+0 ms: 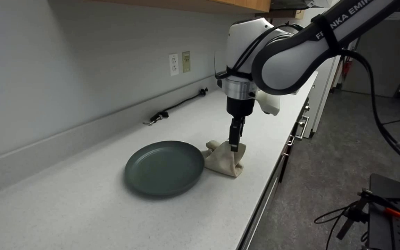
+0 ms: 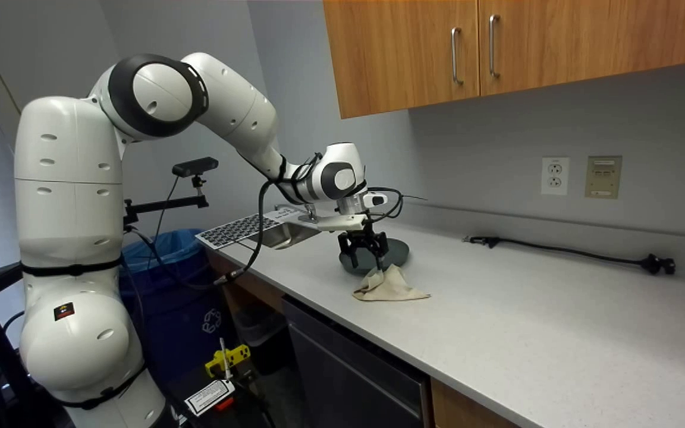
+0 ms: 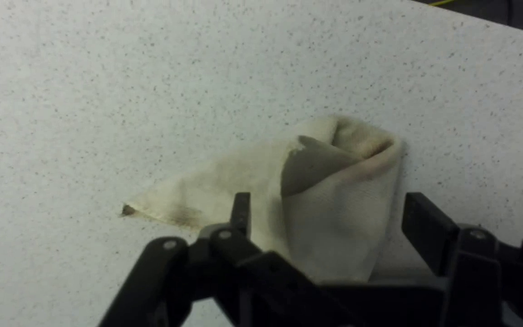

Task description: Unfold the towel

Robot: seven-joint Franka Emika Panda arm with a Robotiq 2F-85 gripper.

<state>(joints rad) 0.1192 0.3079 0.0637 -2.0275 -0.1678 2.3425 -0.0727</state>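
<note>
Cream-beige towel (image 1: 221,161): partly folded, bunched on the speckled countertop (image 1: 82,211); just beside the dark green plate (image 1: 165,168);
Robotiq gripper (image 3: 329,204): jaws parted wide over the towel; contact with it unclear

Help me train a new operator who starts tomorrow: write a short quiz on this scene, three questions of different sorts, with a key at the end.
1. Multiple choice. How does the towel lie?
A) spread flat
B) partly folded over itself
C) tied in a knot

2. True or false. In the wrist view, cloth shows between the open jaws of the gripper.

3. Short answer. Which round thing is next to the cloth in both exterior views?

Key: 1. B. 2. True. 3. The dark green plate.
</note>
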